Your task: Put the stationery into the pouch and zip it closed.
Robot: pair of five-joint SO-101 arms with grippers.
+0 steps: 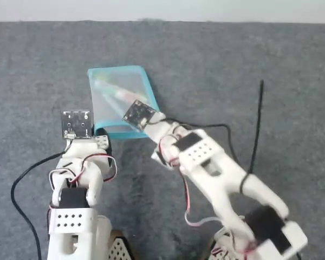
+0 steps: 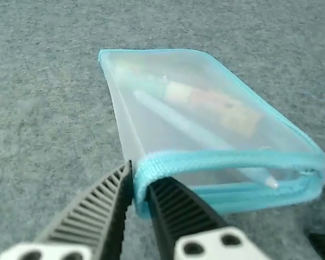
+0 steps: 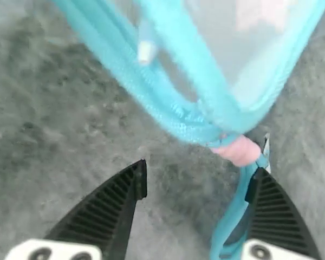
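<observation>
Pouch (image 2: 206,124), likely limp and slick: your left gripper (image 2: 138,184) pinches its zipper corner; right gripper (image 3: 199,173), spread, hovers at the pink zipper pull (image 3: 238,150), your best hold.

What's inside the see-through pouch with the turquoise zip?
Through the translucent turquoise-trimmed zip pouch show a pale pen-like stick and a thicker tube with a cream, orange and yellow wrap. Frosted plastic blurs the far end; smaller items cannot be told.
</observation>
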